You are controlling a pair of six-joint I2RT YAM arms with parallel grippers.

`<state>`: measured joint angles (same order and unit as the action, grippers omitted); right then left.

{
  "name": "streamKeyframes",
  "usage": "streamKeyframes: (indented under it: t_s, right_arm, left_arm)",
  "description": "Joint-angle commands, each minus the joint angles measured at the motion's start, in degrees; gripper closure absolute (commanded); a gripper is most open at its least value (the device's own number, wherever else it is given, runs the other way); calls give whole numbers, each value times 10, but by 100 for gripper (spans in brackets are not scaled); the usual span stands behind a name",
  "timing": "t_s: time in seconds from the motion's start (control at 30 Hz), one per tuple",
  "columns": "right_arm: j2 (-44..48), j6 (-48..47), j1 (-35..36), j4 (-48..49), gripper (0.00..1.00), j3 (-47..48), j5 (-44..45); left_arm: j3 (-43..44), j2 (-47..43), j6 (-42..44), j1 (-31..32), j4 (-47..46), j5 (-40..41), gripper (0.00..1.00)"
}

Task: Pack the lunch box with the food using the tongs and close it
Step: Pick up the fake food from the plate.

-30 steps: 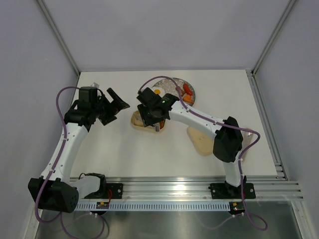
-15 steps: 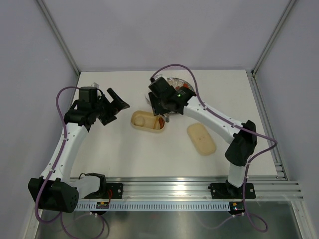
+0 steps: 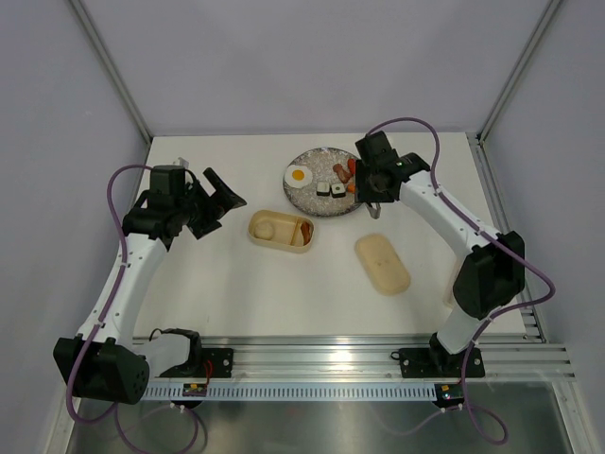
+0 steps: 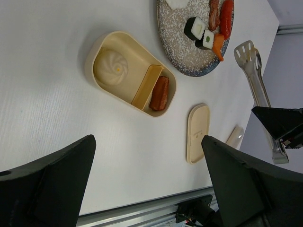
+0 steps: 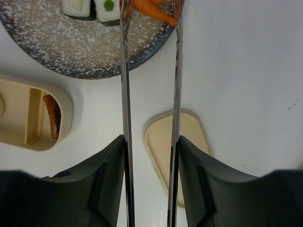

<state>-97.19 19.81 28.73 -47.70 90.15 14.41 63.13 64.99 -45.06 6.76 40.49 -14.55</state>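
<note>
The pale lunch box [image 3: 257,236] lies open at mid table, with a beige ball [image 3: 267,227] in one part and a sausage [image 3: 306,232] in the other. Its lid [image 3: 382,264] lies apart to the right. My right gripper [image 3: 375,194] is shut on the silver tongs [image 5: 125,71], whose arms stand apart. Their tips [image 4: 246,47] hang just right of the plate, toward the carrot [image 5: 151,9]. The fried egg [image 3: 299,175], sushi rolls [image 3: 331,189] and sausages [image 3: 342,171] lie on the plate. My left gripper [image 3: 219,206] hovers open left of the box, holding nothing.
The round speckled plate [image 3: 317,161] sits behind the lunch box. Grey walls and metal posts close in the white table on three sides. A rail [image 3: 331,359] with the arm bases runs along the near edge.
My right arm has swung with the tongs from over the lunch box to the plate's right side. A sausage now shows in the box. The left arm has not moved.
</note>
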Motion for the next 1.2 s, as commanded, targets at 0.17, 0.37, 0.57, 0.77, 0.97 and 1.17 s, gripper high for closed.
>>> streamKeyframes:
  t_s: [0.17, 0.37, 0.57, 0.77, 0.97, 1.17]
  right_arm:
    - [-25, -41, -28, 16, 46, 34, 8]
    - [-58, -50, -33, 13, 45, 51, 3]
    - [-85, -59, -35, 9, 46, 73, -11]
    - [-95, -61, -35, 11, 45, 77, -24]
    - [-113, -61, -34, 14, 45, 86, -30]
    - [-136, -65, -35, 14, 44, 97, -38]
  left_arm:
    - [1, -4, 6, -3, -20, -3, 1]
    - [0, -1, 7, -3, -18, 0, 1]
    - [-2, -1, 8, -3, -19, -1, 1]
    - [-5, -3, 8, -3, -17, 0, 1]
    - [-5, -3, 8, -3, -19, -1, 1]
    - [-5, -3, 10, -3, -16, 0, 1]
